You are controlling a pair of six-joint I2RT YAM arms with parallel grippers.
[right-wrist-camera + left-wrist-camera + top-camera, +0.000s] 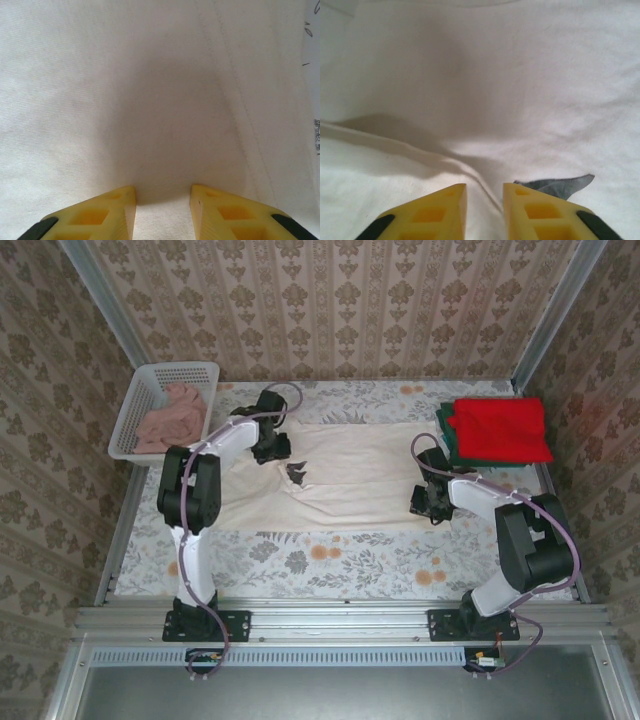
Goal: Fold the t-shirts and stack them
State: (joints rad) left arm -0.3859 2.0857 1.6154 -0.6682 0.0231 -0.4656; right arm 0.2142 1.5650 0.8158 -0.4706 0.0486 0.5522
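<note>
Cream-white t-shirt (350, 475) lies spread flat mid worktop (330, 560); red t-shirt (500, 428) sits folded atop dark green t-shirt (447, 445) at far R corner. L gripper (272, 447) is down on cream shirt's far L part, fingers (445, 207) narrowly apart w/ a cloth ridge running into the gap; can't tell if pinched. R gripper (428, 502) is at its R edge, fingers (110, 212) part-spread on cloth, grip can't tell.

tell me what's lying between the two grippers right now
In the top view, the cream-white t-shirt spans the stretch from the left gripper to the right gripper, laid flat, with a small dark patch near the left one.
</note>
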